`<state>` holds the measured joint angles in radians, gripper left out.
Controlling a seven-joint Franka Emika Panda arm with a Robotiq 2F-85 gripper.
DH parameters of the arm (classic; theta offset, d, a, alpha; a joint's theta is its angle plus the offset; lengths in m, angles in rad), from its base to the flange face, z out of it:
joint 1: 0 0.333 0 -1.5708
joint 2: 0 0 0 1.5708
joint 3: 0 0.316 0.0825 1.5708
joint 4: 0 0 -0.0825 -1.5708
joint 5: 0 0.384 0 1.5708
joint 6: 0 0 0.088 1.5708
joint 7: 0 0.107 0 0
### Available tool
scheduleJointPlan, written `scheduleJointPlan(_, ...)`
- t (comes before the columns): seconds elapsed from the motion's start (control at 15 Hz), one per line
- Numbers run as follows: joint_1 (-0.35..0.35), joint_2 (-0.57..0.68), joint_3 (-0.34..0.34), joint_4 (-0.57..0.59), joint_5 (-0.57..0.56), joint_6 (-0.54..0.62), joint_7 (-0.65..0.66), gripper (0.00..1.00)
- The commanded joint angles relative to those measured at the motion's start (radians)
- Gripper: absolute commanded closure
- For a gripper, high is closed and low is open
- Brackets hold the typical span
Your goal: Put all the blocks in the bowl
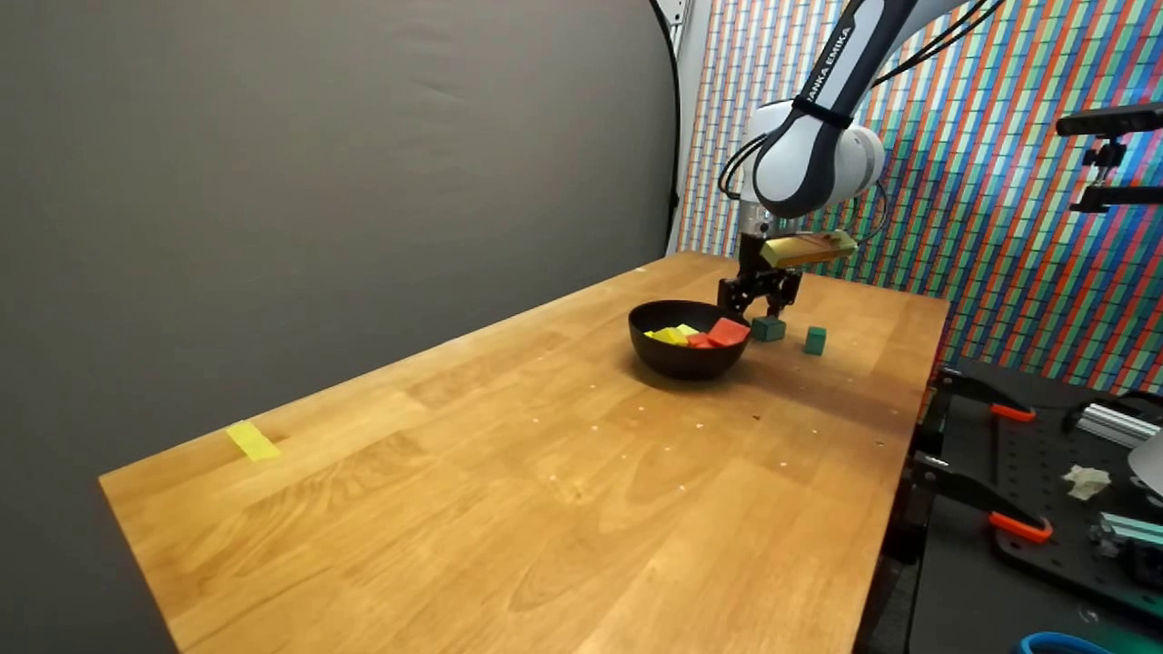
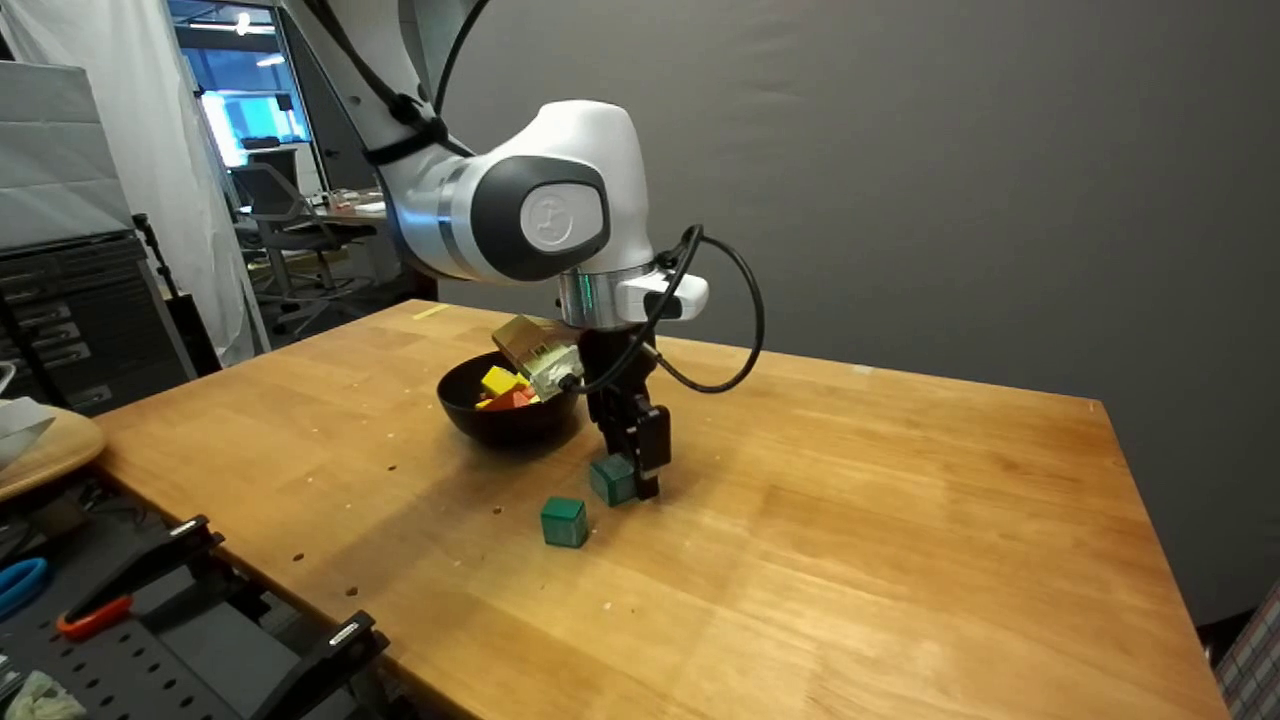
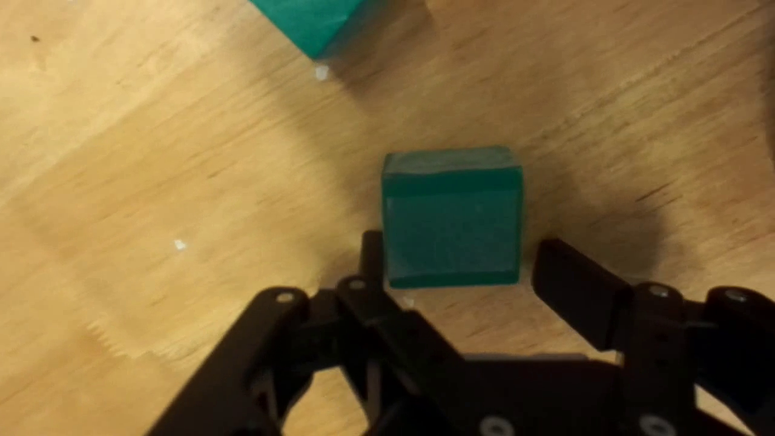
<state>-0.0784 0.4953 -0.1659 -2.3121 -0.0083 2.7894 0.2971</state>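
Wrist view: teal cube (image 3: 453, 227), probably light, stiff, slick; best held by opposite side faces; gripper (image 3: 461, 259) straddles it, fingers (image 3: 578, 293) parted.

Before me stands a honey-coloured wooden table (image 1: 509, 500), a yellow strip (image 1: 253, 440) lying near its edge. A grey backdrop (image 1: 363, 182) runs along one side; past one end rises a multicoloured grid-patterned surface (image 1: 1008, 200). Black-and-orange clamps (image 1: 974, 492) sit alongside. Farther off: a white curtain (image 2: 150, 110), an office chair (image 2: 270, 192).
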Motion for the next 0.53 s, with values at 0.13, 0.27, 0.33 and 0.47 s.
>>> scheduleJointPlan(0.13, -0.119, -0.107, 0.126, -0.061, 0.189, -0.078, -0.177, 0.8)
scheduleJointPlan(0.27, -0.129, -0.143, 0.132, -0.087, 0.234, -0.109, -0.195, 0.96)
scheduleJointPlan(0.33, -0.141, -0.158, 0.142, -0.095, 0.265, -0.127, -0.212, 0.99)
scheduleJointPlan(0.47, -0.168, -0.194, 0.169, -0.11, 0.352, -0.168, -0.255, 1.0)
